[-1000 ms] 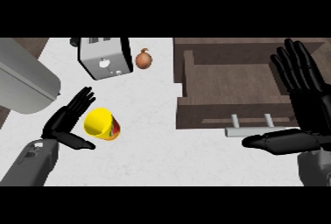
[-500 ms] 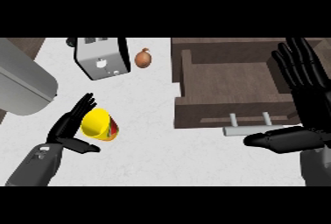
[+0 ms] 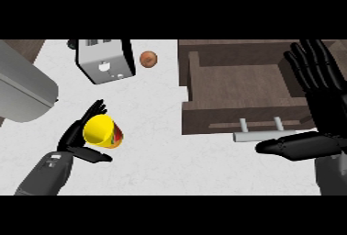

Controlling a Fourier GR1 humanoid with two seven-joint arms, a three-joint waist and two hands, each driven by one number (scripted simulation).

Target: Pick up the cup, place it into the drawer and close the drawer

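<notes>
The yellow cup (image 3: pixel 102 131) was well to the left of the drawer (image 3: pixel 224 114), down near the drawer's front end. The left robot hand (image 3: pixel 71 140) was open beside it, with fingers behind it and the thumb under it. The cup's left side hid part of those fingers. A bit of red and green showed low on the cup's right side. It was hard to tell if the cup touched the white bench (image 3: pixel 156 153) or was just above it.

The drawer was open and its brown inside showed. Its back part was cut off at the top of the view. The right robot hand (image 3: pixel 317 98) was over the drawer's right side and hid that side. Its fingers were straight and spread and pointed up, and its thumb stuck out to the left, just under the right end of the drawer's grey handle (image 3: pixel 261 135). It held nothing.

A silver toaster (image 3: pixel 103 62) stood to the left of the drawer's far end, and its top was cut off by the view's edge. A small round brown thing (image 3: pixel 149 58) lay between the toaster and the drawer, too small to tell what it was. A big grey thing (image 3: pixel 24 92) was far to the left of the drawer, and only part of it showed.
</notes>
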